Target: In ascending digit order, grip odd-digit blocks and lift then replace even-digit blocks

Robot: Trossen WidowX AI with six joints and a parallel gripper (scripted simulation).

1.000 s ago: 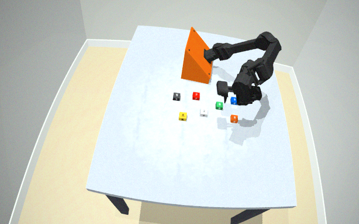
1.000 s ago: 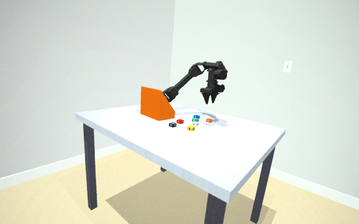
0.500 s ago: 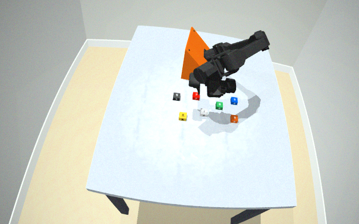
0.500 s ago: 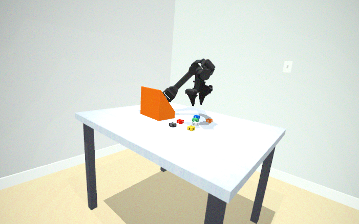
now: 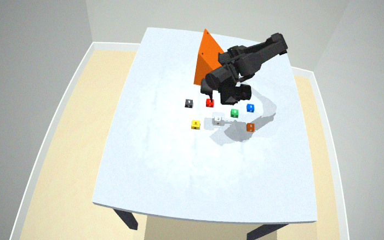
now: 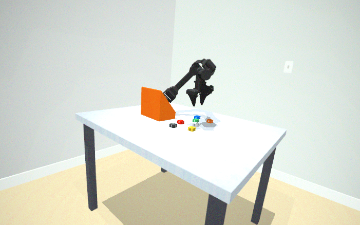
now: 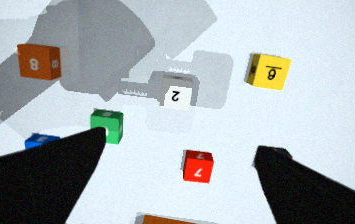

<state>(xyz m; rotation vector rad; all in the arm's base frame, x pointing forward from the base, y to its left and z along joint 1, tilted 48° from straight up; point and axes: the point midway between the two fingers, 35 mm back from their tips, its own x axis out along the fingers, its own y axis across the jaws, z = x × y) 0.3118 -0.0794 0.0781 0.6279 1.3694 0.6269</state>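
My gripper (image 5: 220, 102) (image 6: 197, 105) (image 7: 182, 144) is open and empty, above the table among the blocks. The green block (image 5: 234, 113) (image 6: 195, 120) (image 7: 109, 119) shows 0, partly behind the left fingertip in the wrist view. The white block (image 5: 217, 120) (image 7: 178, 97) shows 2. The blue block (image 5: 250, 107) (image 7: 42, 138) shows 3 in the top view. The red block (image 5: 208, 104) (image 7: 198, 167) shows 7. The orange block (image 5: 250, 127) (image 7: 39, 62) shows 8. The yellow block (image 5: 195, 124) (image 7: 268, 72) shows an underlined 6 or 9. The black block (image 5: 188, 103) has an unclear digit.
A large orange wedge (image 5: 202, 69) (image 6: 154, 105) stands beside the arm, behind the red and black blocks. The arm's shadow falls across the table (image 5: 169, 178) (image 6: 217, 156), around the white and orange blocks.
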